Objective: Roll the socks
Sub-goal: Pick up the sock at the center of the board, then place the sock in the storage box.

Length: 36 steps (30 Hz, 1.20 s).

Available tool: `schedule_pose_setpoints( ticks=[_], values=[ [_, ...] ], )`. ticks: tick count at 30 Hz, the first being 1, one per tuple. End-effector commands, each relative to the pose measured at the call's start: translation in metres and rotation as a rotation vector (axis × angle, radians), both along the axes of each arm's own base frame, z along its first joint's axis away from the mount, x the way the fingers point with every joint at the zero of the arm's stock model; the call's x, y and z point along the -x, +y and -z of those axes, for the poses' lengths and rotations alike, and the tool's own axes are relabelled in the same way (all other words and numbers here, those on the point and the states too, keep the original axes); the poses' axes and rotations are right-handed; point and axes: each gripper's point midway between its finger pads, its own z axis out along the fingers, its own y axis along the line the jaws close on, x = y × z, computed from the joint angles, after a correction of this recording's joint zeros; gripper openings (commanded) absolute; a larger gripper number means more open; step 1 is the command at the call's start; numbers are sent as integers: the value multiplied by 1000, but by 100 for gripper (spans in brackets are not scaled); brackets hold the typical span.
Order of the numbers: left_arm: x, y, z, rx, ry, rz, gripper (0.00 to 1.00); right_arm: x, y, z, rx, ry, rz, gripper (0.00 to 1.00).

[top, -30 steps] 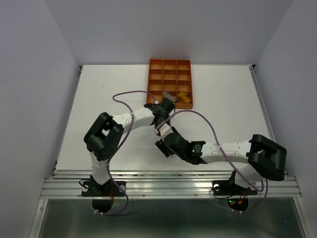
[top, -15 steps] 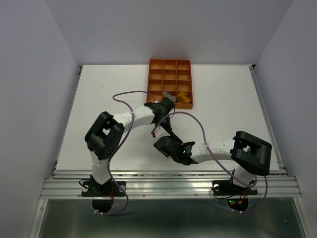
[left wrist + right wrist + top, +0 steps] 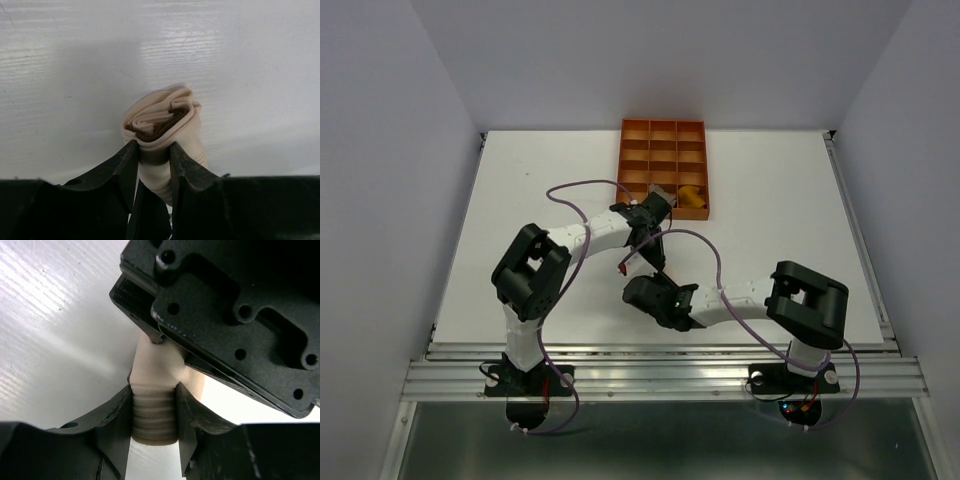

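The left pincer (image 3: pixel 152 148) and right pincer (image 3: pixel 153 390) each clamp one end of the rolled sock (image 3: pixel 160 117) near the middle of the desk (image 3: pixel 75 75), probably so the roll cannot unwind.

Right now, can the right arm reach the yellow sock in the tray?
Probably not: the right gripper is shut on the cream sock, with the left gripper between it and the yellow sock.

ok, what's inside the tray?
In the tray: yellow sock in the near-right cell, taupe sock in the cell left of it. Other visible cells look bare. The left arm hides part of the near-left cell.
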Motion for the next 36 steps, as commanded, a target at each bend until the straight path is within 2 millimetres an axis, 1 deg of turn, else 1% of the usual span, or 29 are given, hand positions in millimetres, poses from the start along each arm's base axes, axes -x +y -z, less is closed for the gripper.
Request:
schedule_pose_setpoints(
  ticks=[1,3,5,8,9,10,11,12,13,14,15,16,17,18,19,22,23,24,26,27,28,29,30,31,32,33,34,35,36],
  values=[
    [11,12,-7,-45,23,22,42,12,-23,46,58,127,84,1],
    [9,14,-8,-35,18,25,43,11,-24,45,55,121,89,1],
    [-4,15,-16,-9,-15,4,45,9,-24,37,29,102,93,1],
    [-31,13,-43,36,-107,-26,47,6,-22,19,-14,71,87,1],
    [-43,10,-59,54,-160,-22,49,5,-21,13,-32,62,91,1],
    [-51,10,-66,60,-182,-28,50,4,-20,8,-53,51,92,1],
    [-65,11,-81,75,-219,-34,50,2,-20,-2,-93,41,98,1],
    [-72,12,-88,76,-243,-39,51,2,-19,-8,-125,37,107,1],
    [-80,19,-93,72,-255,-56,51,2,-16,-18,-172,29,102,1],
    [-86,20,-98,72,-268,-64,51,2,-15,-23,-200,24,103,1],
    [-95,21,-110,75,-299,-63,51,1,-17,-27,-234,23,121,1],
    [-98,21,-115,79,-312,-60,52,1,-17,-29,-257,37,115,1],
    [-110,30,-124,48,-354,-92,52,3,-19,-34,-289,33,120,1],
    [-109,34,-122,38,-344,-94,52,3,-21,-38,-296,24,124,1],
    [-115,37,-132,34,-373,-103,52,1,-23,-42,-306,21,126,1],
    [-128,54,-147,44,-419,-145,52,-9,-20,-72,-390,-45,140,1],
    [-130,61,-155,50,-439,-159,52,-19,-27,-78,-410,-60,166,1],
    [-139,77,-159,32,-457,-203,53,-22,-25,-88,-449,-52,154,1],
    [-148,95,-165,14,-481,-230,54,-33,-27,-100,-496,-66,154,1],
    [-151,102,-168,8,-493,-241,54,-41,-33,-105,-505,-81,167,1],
    [-154,111,-171,3,-506,-250,57,-47,-37,-112,-491,-111,167,1],
    [-163,125,-172,-8,-525,-250,57,-53,-37,-126,-509,-142,169,1],
    [-167,130,-173,-12,-535,-251,57,-59,-39,-134,-512,-161,172,1],
    [-170,133,-174,-21,-552,-229,57,-71,-49,-142,-494,-198,193,1],
    [-176,133,-179,-27,-595,-185,57,-80,-48,-156,-513,-225,196,1],
    [-180,136,-178,-30,-606,-189,59,-87,-51,-164,-519,-241,199,1],
    [-186,136,-177,-30,-617,-177,59,-100,-59,-170,-517,-261,212,1],
    [-194,143,-178,-25,-627,-166,59,-109,-58,-181,-530,-274,212,1],
    [-200,144,-176,-19,-636,-153,57,-115,-59,-185,-533,-280,212,1]
  ],
)
